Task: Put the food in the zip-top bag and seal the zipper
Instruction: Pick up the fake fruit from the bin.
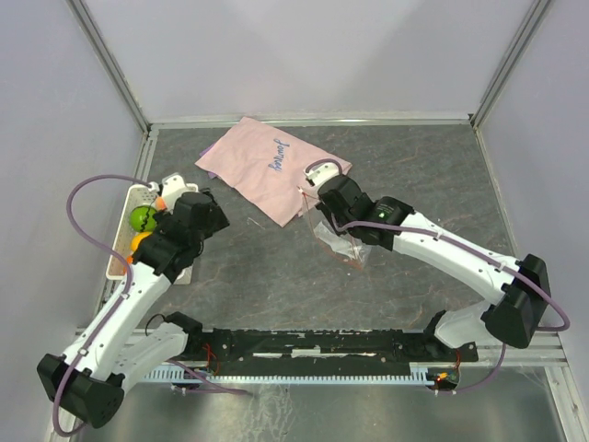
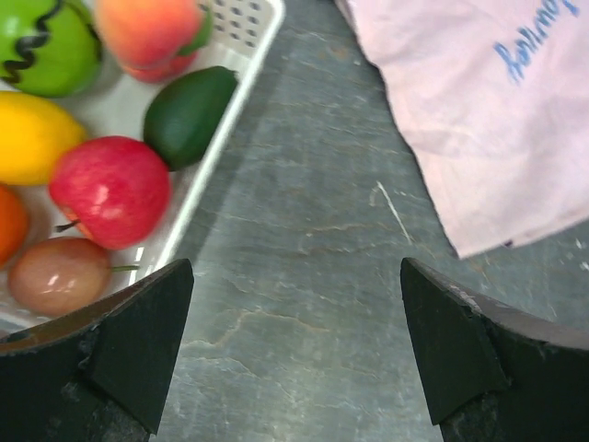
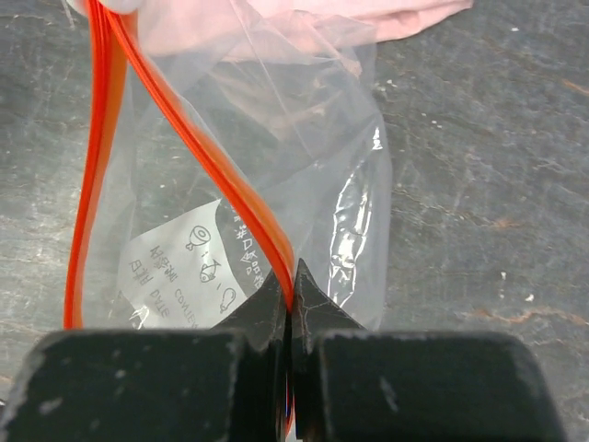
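Hold right gripper (image 3: 290,296) pressed together on one lip of the zipper (image 3: 207,161), with the mouth of the zip-top bag (image 3: 313,157) agape above the table (image 1: 414,166), just beside the pink cloth (image 1: 267,170). Lower left gripper (image 2: 294,350), spread wide and empty, over the white basket (image 2: 253,41); probably best to start with the red apple (image 2: 110,189), near the fingers. In basket too: watermelon, peach (image 2: 147,32), avocado (image 2: 189,115), lemon (image 2: 32,138), orange (image 2: 9,226), brown fruit (image 2: 60,274). In bag: a printed label (image 3: 189,267) only, no food yet.
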Robot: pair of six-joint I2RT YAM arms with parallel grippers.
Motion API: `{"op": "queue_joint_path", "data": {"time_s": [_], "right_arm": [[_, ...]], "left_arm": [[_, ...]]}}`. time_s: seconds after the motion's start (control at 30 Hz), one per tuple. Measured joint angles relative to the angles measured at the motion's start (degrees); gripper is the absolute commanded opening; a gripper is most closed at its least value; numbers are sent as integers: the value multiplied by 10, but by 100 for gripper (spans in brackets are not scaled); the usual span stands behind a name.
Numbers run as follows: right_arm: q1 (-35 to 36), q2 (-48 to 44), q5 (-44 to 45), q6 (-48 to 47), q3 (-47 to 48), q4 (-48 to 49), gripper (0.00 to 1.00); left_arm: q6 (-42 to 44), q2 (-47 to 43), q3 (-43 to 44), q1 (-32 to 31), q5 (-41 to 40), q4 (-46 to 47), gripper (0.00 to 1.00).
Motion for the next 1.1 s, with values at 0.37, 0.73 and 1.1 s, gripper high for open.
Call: {"op": "queue_joint_path", "data": {"time_s": [0.37,0.73,1.1], "right_arm": [[0,33,-56,3,-11,37,2],[0,41,-61,3,-16,52,2],[0,35,-64,2,-41,61,2]], "left_arm": [[0,20,-1,157,4,-11,99],[0,139,-30,280,28,2,99],[1,252,-26,344,55,53,86]]}}
